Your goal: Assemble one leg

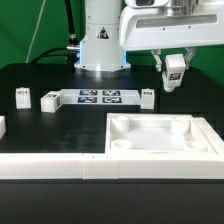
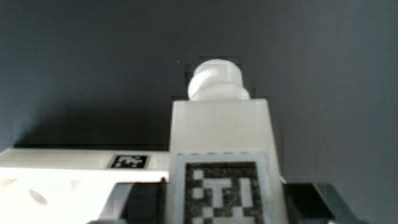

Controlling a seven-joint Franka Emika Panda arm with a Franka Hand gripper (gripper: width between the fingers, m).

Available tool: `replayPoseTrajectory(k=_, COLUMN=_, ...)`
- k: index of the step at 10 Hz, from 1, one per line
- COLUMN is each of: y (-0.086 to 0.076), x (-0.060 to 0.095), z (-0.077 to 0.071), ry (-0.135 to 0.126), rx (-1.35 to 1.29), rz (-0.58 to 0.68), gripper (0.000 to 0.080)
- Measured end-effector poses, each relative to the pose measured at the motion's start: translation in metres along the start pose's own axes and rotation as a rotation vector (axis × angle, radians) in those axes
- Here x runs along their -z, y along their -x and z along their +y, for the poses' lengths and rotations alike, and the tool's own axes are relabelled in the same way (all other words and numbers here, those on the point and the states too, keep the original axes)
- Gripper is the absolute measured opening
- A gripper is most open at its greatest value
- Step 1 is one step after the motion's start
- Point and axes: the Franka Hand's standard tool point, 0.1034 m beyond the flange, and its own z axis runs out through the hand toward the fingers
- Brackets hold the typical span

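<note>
My gripper (image 1: 175,76) hangs in the air at the exterior view's right, above the far right corner of the large white recessed panel (image 1: 160,135). It is shut on a white leg (image 1: 175,70) whose black-and-white tag faces the camera. In the wrist view the leg (image 2: 222,130) stands between the dark fingers (image 2: 137,205), tag side up, its rounded peg end pointing away over the black table. My gripper (image 2: 222,205) clamps the leg's tagged end. Part of the panel (image 2: 54,175), carrying a small tag, shows beside it.
Three more white legs lie on the black table: two at the exterior view's left (image 1: 22,96) (image 1: 48,100) and one right of the marker board (image 1: 147,97). The marker board (image 1: 100,97) lies in front of the robot base (image 1: 100,50). A white piece edge shows at far left (image 1: 3,127).
</note>
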Motion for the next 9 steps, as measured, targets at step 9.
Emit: replayPoseTrajectory(k=9, y=-0.049, x=0.01, z=0.002, ry=0.001, rx=0.167, rz=0.232, gripper=0.0291)
